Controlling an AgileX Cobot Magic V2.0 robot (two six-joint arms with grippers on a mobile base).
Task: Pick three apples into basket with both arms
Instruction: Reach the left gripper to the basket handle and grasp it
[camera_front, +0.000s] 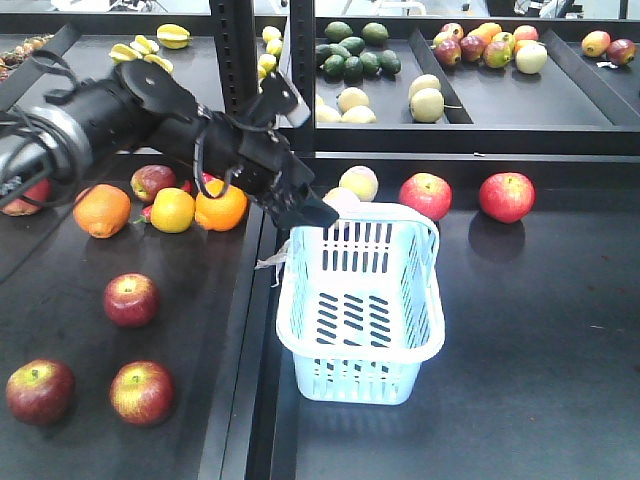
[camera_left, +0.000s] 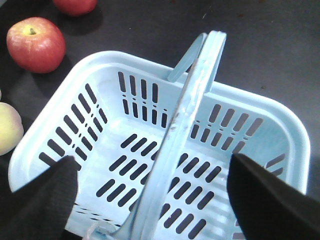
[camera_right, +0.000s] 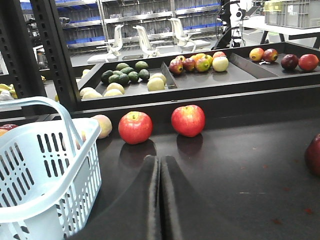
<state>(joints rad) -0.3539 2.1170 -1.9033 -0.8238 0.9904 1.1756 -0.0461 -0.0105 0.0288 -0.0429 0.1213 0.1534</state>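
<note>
The black left arm (camera_front: 150, 115) is reaching in from the left edge of the dark surface (camera_front: 540, 330) toward the pale blue basket (camera_front: 360, 300), which is sitting empty near the surface's middle. The left gripper (camera_front: 312, 212) is hanging over the basket's back rim, its fingers (camera_left: 45, 200) spreading wide either side of the handle (camera_left: 192, 100) and gripping nothing. The right gripper (camera_right: 160, 160) is pointing low over the surface, its fingers pressing together and empty. Three apples (camera_front: 131, 299) (camera_front: 40, 391) (camera_front: 141, 392) are lying toward the front left corner, and two more apples (camera_front: 425, 194) (camera_front: 506, 196) are lying by the back edge.
</note>
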